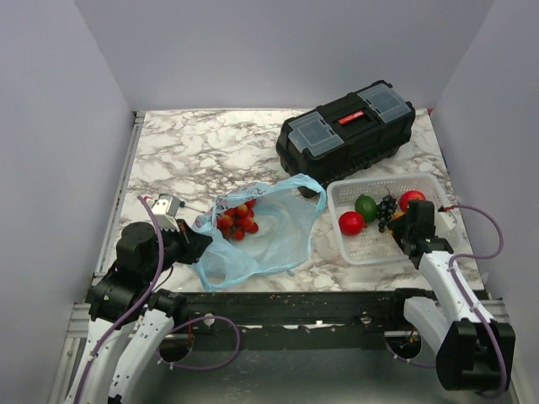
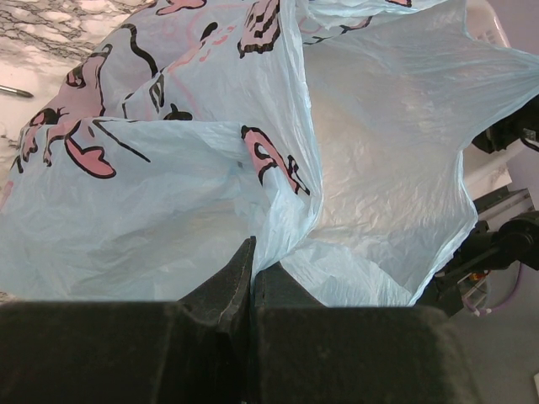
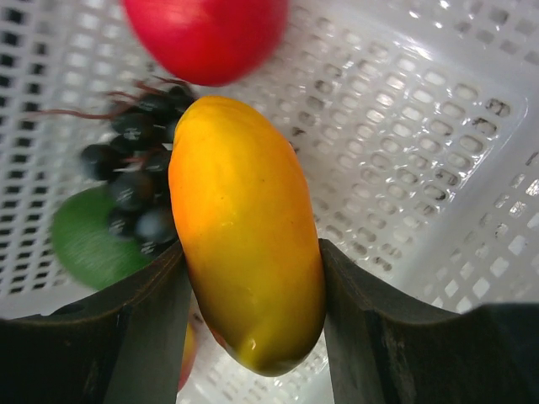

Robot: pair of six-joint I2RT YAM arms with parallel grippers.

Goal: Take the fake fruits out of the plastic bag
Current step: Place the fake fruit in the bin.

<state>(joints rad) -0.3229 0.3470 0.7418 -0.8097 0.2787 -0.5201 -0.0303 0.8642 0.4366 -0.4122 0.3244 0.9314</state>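
Remaining: cherry cluster [image 1: 238, 219] lay in plastic bag [image 1: 278, 240]
Right gripper [image 3: 248, 265]: clasped yellow-orange fruit [image 3: 244, 219] over basket [image 1: 370, 248]
Left gripper [image 2: 251, 269]: pinched plastic bag

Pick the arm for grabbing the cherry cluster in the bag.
Right, probably. The left gripper is shut on the plastic bag, pinning it. The right gripper holds the yellow-orange fruit over the basket; after releasing it, it's free to reach the cherry cluster.
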